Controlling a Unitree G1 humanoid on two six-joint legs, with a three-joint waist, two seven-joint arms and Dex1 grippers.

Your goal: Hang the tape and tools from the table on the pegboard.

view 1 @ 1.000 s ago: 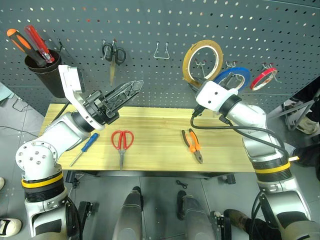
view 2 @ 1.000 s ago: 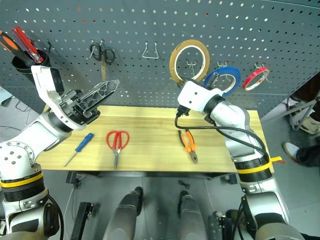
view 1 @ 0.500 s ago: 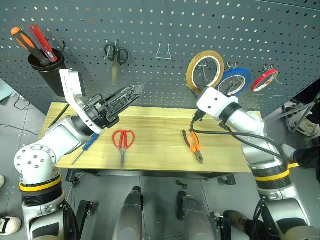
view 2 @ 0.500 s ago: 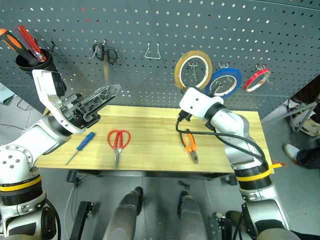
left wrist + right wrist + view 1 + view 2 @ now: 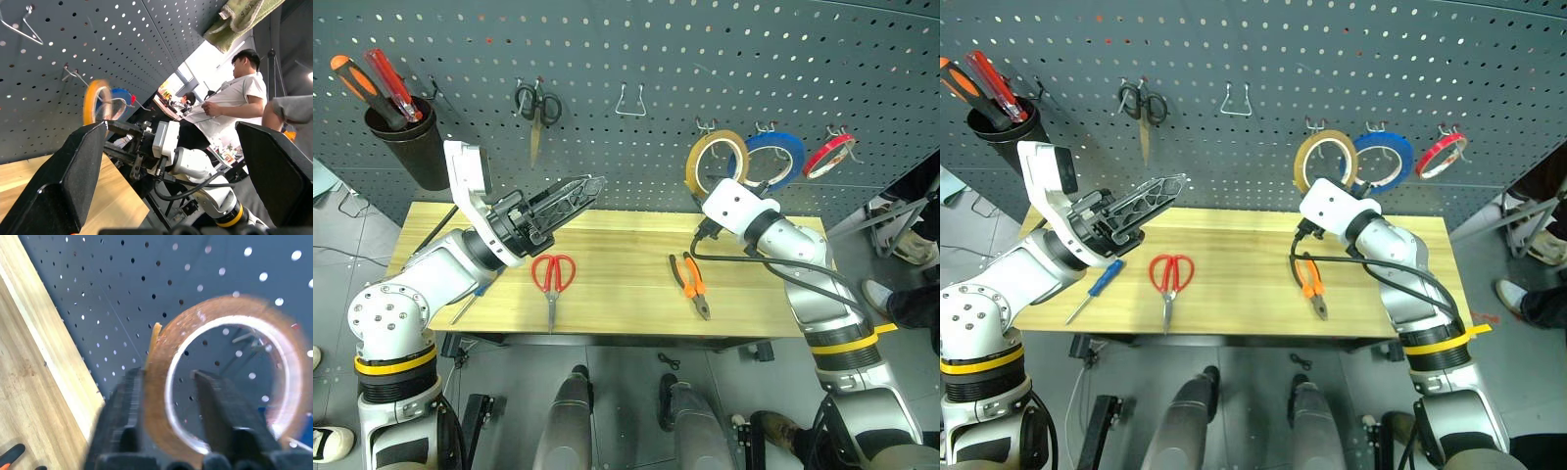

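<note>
The tan tape (image 5: 693,163) hangs from a hook on the grey pegboard (image 5: 656,59), left of the blue roll, and looks blurred. My right gripper (image 5: 171,401) is right at it, open, one finger (image 5: 122,421) outside the ring's rim and the other inside the ring. Red scissors (image 5: 552,279), orange-and-black pliers (image 5: 690,284) and the blue screwdriver (image 5: 1097,291) lie on the wooden table (image 5: 626,245). My left gripper (image 5: 573,191) hovers open and empty above the table's left part, over the scissors.
On the pegboard hang a black cup with orange and red screwdrivers (image 5: 406,137), small black scissors (image 5: 536,103), a bare wire hook (image 5: 628,101), a blue roll (image 5: 775,157) and a red roll (image 5: 829,155). People sit (image 5: 230,98) off to the right of the table.
My right gripper has come down with the tape, whose ring now hangs on the hook beside the blue roll. Its fingers have parted from the rim. The left arm has kept still.
</note>
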